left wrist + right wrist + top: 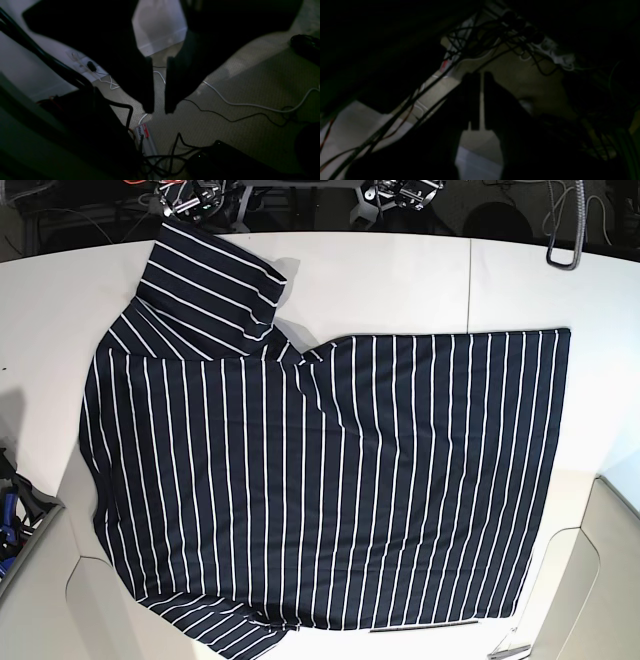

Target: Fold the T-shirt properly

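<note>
The T-shirt [330, 480], dark navy with thin white stripes, lies spread flat over the white table [400, 280] in the base view. One sleeve points to the far left corner and the hem runs along the right. Both arms show in part at the top of that view. The left wrist view has my left gripper [160, 110] hanging over carpeted floor off the table, fingers a little apart with nothing between them. My right gripper [480, 75] is a dark shape in the dim right wrist view, its fingers almost touching and empty, also off the table.
Cables, a white cord [250, 103] and a power strip [146, 142] lie on the floor under the left gripper. A tangle of wires [495, 32] hangs by the right gripper. Arm bases [300, 200] sit beyond the table's far edge.
</note>
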Robot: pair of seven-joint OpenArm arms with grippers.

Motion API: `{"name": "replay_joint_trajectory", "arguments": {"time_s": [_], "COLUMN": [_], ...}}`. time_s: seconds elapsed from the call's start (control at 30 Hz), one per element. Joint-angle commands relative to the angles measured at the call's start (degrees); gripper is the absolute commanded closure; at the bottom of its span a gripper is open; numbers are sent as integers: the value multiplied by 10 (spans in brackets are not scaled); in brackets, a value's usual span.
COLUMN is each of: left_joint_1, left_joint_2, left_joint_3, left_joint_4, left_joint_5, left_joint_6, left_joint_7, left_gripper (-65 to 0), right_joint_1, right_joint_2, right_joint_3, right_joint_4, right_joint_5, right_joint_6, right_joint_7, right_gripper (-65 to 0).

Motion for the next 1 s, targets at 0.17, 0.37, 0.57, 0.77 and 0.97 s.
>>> {"name": "replay_joint_trajectory", "arguments": {"time_s": [0.17, 0.37, 0.57, 0.77, 0.97], "left_joint_1": [-2, -2, -2, -2, -1], "left_joint_2": [0, 0, 0, 0, 0], "left_joint_3": [1, 1, 1, 1, 1], "left_joint_4": [4, 16, 27, 27, 26], "left_joint_5": [-1, -1, -1, -1, -1], "left_joint_6": [-6, -6, -37, -40, -40], "left_joint_7": [13, 22, 43, 40, 41], "left_gripper": [-84, -92, -169, -168, -98], "right_joint_1": [1, 1, 1, 1, 1], "right_joint_2": [2, 2, 2, 2, 2], "right_joint_3": [1, 1, 1, 1, 1], "right_joint_4": [5, 5, 6, 6, 18], "right_joint_5": [0, 0, -2, -30, -30], "right_joint_6": [4, 4, 23, 67, 67], "right_joint_7": [-1, -1, -1, -1, -1], "right_gripper": [-101, -202, -199, -129, -114]}}
